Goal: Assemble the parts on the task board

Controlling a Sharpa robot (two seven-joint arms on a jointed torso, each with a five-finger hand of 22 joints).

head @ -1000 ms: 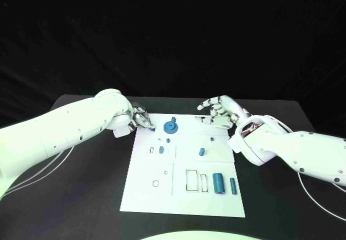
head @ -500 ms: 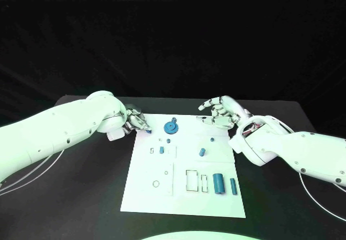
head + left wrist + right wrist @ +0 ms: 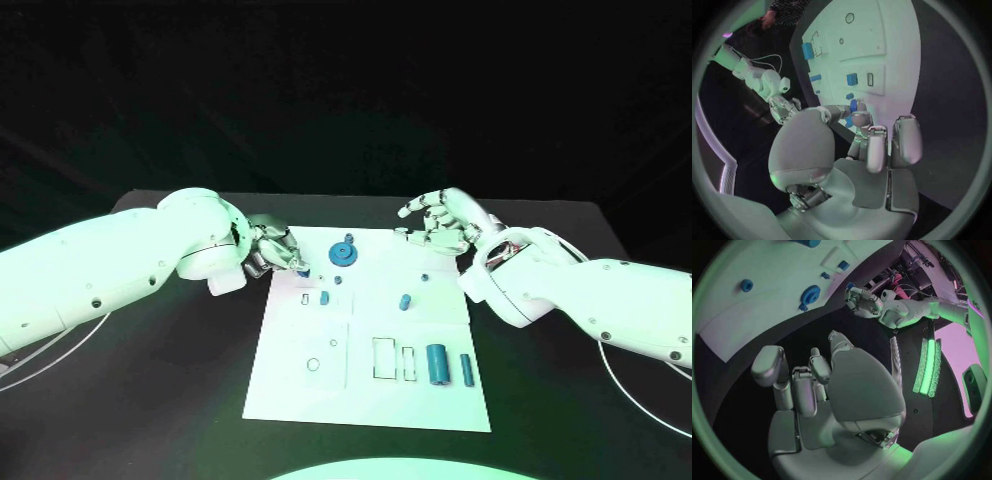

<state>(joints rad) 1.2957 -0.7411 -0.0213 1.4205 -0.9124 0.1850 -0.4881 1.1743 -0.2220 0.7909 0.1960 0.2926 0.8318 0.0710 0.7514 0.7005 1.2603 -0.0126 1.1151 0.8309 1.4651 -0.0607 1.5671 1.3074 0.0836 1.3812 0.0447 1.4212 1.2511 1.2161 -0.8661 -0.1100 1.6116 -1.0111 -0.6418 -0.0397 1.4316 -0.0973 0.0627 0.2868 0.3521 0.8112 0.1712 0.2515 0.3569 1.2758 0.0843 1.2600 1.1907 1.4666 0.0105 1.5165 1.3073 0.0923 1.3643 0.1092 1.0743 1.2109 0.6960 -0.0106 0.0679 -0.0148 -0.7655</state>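
While the left robot hand [image 3: 271,250] pinches a small blue part [image 3: 854,105] at the board's [image 3: 368,390] far left corner, seemingly to seat it, the right robot hand [image 3: 443,224] hovers empty, fingers apart, over the far right corner.

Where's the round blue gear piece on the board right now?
In the head view, the round blue gear sits near the task board's far edge, between the left hand and the right hand.

Black table [image 3: 173,400]; white task board [image 3: 303,390] lying flat at its middle, long side running away from robot.
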